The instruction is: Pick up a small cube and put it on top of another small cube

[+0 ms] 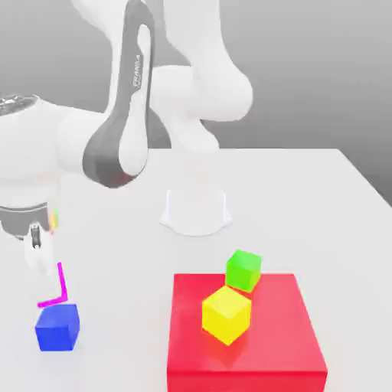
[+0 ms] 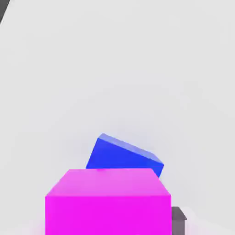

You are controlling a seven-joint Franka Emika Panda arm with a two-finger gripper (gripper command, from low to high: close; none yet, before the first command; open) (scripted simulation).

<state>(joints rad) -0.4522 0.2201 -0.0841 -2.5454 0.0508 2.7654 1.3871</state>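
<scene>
- Low at about 8 o'clock in the exterior view, the gripper (image 1: 47,287) hangs just above the white table (image 1: 306,199), its pale finger (image 1: 34,256) pointing down.
- Clamped between the fingers is the magenta cube (image 2: 108,202), which looms large in the hand view with a dark finger pad (image 2: 179,220) touching its side; in the exterior view just its magenta edges (image 1: 57,289) show beside the finger.
- Directly beneath the held cube sits the blue cube (image 1: 57,328) on the table, near 8 o'clock in the exterior view; the magenta edge reaches down close to its top, and whether the two touch cannot be told.
- From the hand view, the blue cube (image 2: 124,156) peeks out past the magenta one, turned at an angle to it.
- Farther out, toward 5 o'clock in the exterior view, a large flat red block (image 1: 245,337) lies on the table, well apart from the blue cube.
- On the red block rests a yellow cube (image 1: 227,314), and a green cube (image 1: 243,269) sits at the block's far edge, just beside the yellow one.
- Behind, around 12 o'clock, stands the arm's white base (image 1: 195,207).
</scene>
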